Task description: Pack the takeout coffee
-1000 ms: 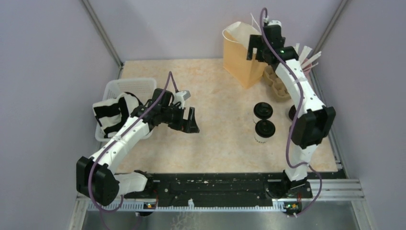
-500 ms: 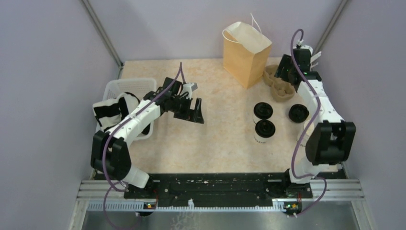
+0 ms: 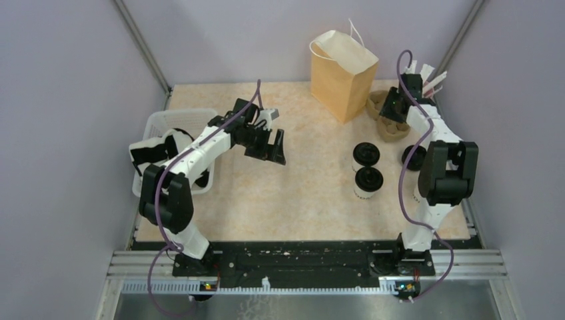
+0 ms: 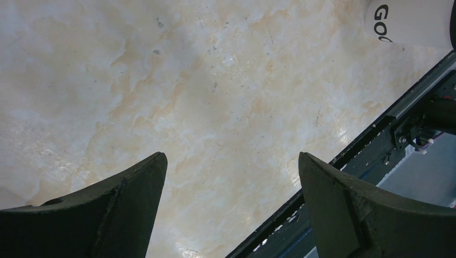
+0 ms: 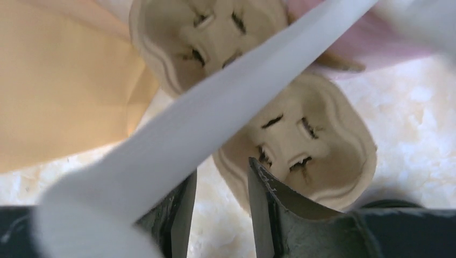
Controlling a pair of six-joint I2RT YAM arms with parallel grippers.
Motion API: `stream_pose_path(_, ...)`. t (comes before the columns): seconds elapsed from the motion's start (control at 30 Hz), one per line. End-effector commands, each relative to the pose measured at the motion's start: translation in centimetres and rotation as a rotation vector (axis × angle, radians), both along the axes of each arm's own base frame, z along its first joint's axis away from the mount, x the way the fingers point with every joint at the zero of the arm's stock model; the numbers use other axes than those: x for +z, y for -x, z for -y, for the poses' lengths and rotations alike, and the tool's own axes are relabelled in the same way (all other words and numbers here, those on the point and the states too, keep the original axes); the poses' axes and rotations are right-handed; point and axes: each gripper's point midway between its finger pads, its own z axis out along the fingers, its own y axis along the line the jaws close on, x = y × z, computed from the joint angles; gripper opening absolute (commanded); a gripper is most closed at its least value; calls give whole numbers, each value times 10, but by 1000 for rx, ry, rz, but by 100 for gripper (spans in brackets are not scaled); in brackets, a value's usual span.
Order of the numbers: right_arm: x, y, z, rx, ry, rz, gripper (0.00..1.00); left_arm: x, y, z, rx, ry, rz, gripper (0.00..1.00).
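Two lidded coffee cups (image 3: 366, 155) stand unpacked at 3 o'clock on the tabletop (image 3: 306, 200). The left hand (image 4: 230, 158) is wide apart and empty. The right hand (image 5: 221, 172), narrowly apart and empty, hangs over the carrier (image 5: 322, 134). The straw (image 5: 215, 118) lying across it could be dragged along.

table (image 3: 313, 200) cream-beige, marbled mottling | paper bag (image 3: 343, 77) tan-brown, handle white | coffee cups (image 3: 368, 180) white, lids black, black lettering on one | cup carrier (image 5: 306, 145) pale tan pulp | pink cup (image 5: 376, 37) | straws (image 3: 433, 72) white | basket (image 3: 174, 117) white | cloth (image 3: 148, 152) black-and-white stripes | arms (image 3: 200, 150) white, black joints | cables (image 3: 403, 193) purple | walls (image 3: 66, 100) pale lilac
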Motion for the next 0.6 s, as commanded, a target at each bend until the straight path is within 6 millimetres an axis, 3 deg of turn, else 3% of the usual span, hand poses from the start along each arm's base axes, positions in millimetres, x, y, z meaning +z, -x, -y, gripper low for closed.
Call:
stream_pose_path(0.0,22,-36,10,-30,-15,113,39,9,-17,-4,-14,-14,53,98)
stream_pose_path(0.27,7,-52,11,-43,-20,91,36,1,-29,-10,-22,-50,45,98)
stream_pose_path(0.57,-4,-41,10,-33,-24,72,36,-2,-35,-17,-13,-46,32,98)
